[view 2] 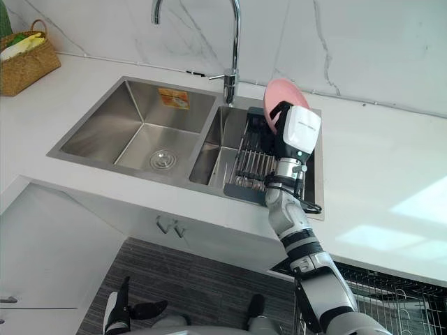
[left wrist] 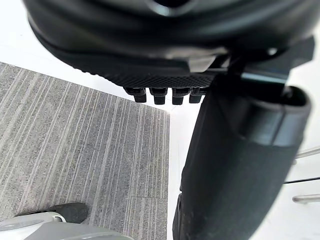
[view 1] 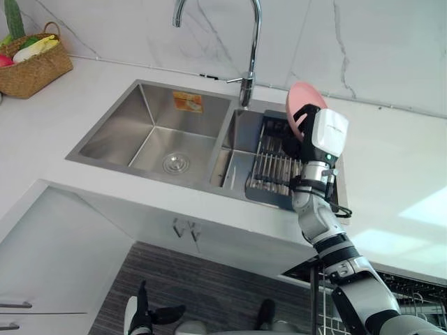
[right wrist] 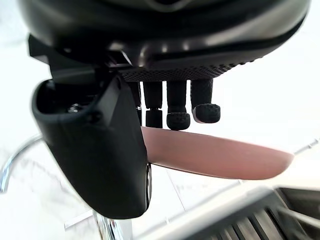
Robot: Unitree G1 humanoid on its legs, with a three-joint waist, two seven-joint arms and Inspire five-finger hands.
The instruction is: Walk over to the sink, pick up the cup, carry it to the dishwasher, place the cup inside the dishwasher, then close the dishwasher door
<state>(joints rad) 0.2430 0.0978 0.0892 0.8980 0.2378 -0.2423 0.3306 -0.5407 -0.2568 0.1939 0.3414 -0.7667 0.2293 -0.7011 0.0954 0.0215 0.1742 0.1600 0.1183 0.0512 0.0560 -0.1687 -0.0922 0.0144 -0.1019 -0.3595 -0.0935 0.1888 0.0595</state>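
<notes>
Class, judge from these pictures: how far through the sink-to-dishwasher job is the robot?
Done: it stands at the sink, and the right hand pinches a pink dish above the sink's rack. In hand: the carry, not yet begun. Left: placing the dish in the open dishwasher and shutting it. The left hand hangs idle.

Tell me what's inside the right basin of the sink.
A dark wire rack sits in the right basin. The right hand, fingers pinching a pink dish, covers its far corner, so what lies there is hidden.
</notes>
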